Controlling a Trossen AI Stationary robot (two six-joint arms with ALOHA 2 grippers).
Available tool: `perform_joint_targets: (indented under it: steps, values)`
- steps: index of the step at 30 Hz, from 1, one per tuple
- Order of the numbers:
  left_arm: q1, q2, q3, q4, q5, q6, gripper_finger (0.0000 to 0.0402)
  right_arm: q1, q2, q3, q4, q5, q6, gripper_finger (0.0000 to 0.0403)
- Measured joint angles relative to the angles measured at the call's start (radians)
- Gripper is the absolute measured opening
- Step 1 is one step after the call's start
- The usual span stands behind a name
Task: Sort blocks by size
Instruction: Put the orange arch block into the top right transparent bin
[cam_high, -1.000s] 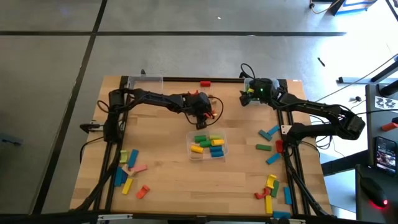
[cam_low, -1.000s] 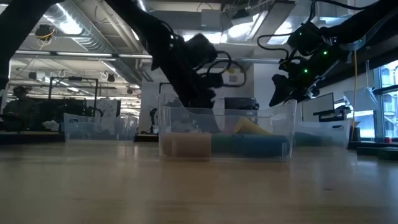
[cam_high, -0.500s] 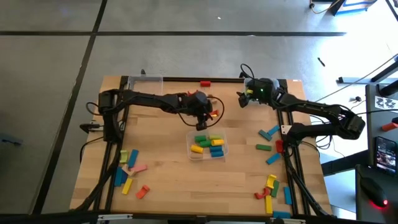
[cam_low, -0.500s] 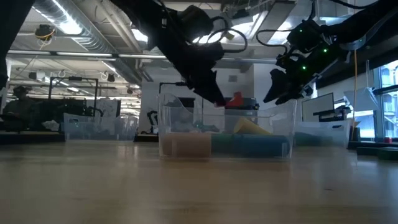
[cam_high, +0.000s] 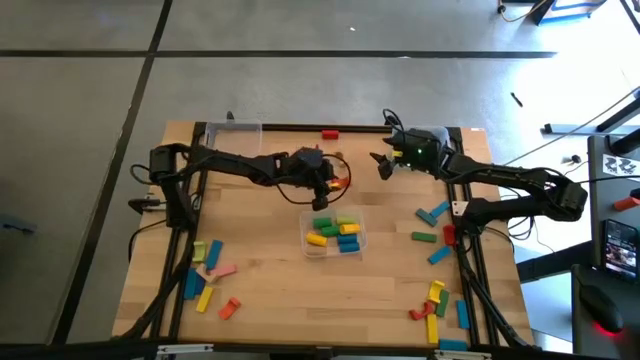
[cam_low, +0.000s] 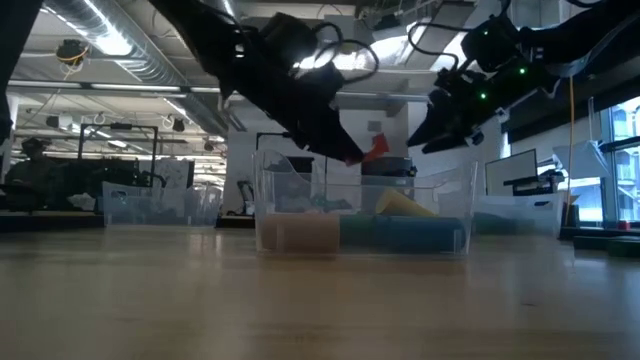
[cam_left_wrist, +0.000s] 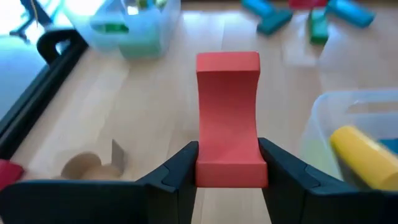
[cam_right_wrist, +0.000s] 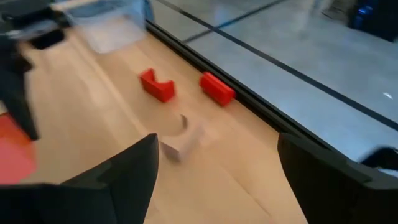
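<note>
A red block (cam_left_wrist: 227, 118) is clamped between the fingers of the left gripper (cam_high: 338, 182), held in the air just above centre in the high view, its long axis pointing away from the wrist. The clear bin (cam_high: 306, 236) of sorted short blocks lies directly below it in that frame, nearer the bottom edge, so it is the left arm that is closer. The right gripper (cam_high: 383, 163) is held wide apart and empty, in the upper right of the table.

A red arch block (cam_left_wrist: 228, 118) is held aloft above the table. Small blocks (cam_high: 334, 232) are gathered in a clear bin — others (cam_high: 207, 272) lie scattered at both near corners.
</note>
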Motion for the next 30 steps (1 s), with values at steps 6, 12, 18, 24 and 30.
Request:
perform_joint_targets:
  steps: [6,12,18,24,30]
  values:
    - [0.028,-0.071,-0.098,0.152,0.080,-0.051,0.0134,0.031,0.000,0.000,0.046,-0.061,-0.024,0.0319]
    - [0.040,-0.086,-0.120,0.208,0.105,-0.068,0.0134,0.041,0.000,0.000,0.073,-0.142,-0.035,0.0319]
    - [0.039,-0.087,-0.120,0.272,0.146,-0.070,0.0134,0.039,0.000,0.000,0.065,-0.224,-0.078,0.0319]
    - [0.031,-0.087,-0.120,0.322,0.183,-0.074,0.0134,0.054,0.000,0.000,0.125,-0.491,-0.103,0.0319]
    - [0.009,-0.087,-0.119,0.389,0.185,-0.104,0.0134,0.135,0.000,0.000,0.175,-0.499,-0.144,0.0319]
